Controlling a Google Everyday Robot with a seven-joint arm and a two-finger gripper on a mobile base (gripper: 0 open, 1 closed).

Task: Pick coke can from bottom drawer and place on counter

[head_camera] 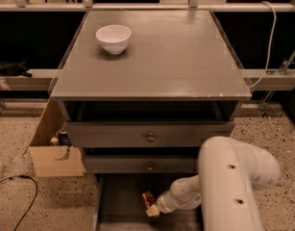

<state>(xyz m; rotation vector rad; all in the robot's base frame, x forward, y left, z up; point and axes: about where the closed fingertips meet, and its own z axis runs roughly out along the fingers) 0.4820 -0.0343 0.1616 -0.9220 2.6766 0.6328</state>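
Nearest me, the white arm (233, 177) reaches down into the open bottom drawer (118, 201), its gripper (152, 209) right against the coke can (148, 198) (jaws clamped or not, I cannot tell). Above are 2 knobbed drawers (149, 134), then the bench (185, 57), with a white bowl (113, 37) at its far left.

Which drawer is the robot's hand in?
The bottom drawer, the lowest one, no knob showing. The hand is inside it, right at the coke can.
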